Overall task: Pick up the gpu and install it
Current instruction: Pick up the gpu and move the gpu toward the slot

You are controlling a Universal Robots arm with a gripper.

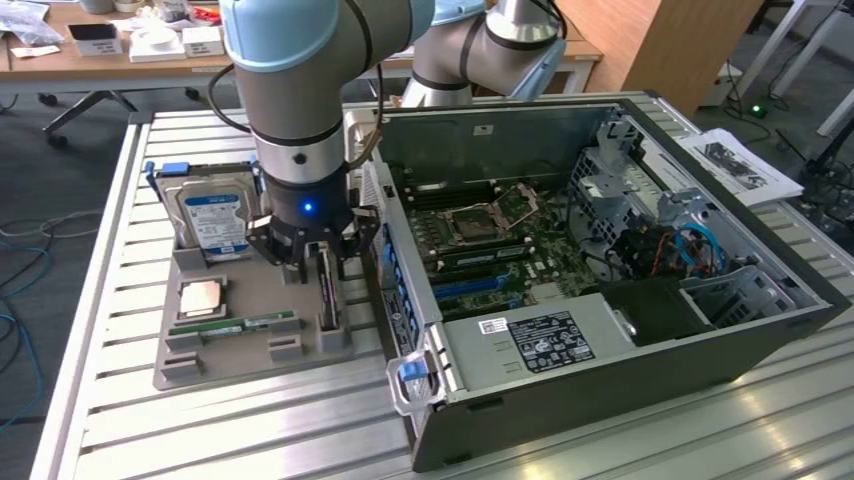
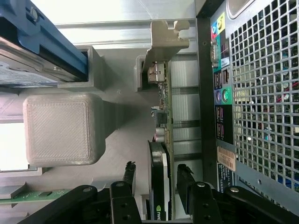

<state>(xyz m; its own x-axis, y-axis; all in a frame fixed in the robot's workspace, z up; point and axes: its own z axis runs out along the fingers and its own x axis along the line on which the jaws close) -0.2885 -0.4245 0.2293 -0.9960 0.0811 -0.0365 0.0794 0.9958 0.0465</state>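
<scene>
The graphics card (image 1: 327, 296) stood on edge in the grey holder (image 1: 240, 352) beside the computer case (image 1: 641, 345), easy to grip from above. The gripper (image 1: 320, 256) straddled it with jaws apart, not yet clamped

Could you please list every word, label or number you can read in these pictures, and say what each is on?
Nothing is legible as text.
hard drive: blue-and-white label, print too small.
power supply: black-and-white sticker, print too small.
gpu: green logo mark, letters unreadable.
computer case: coloured rear stickers, blurred.
</scene>
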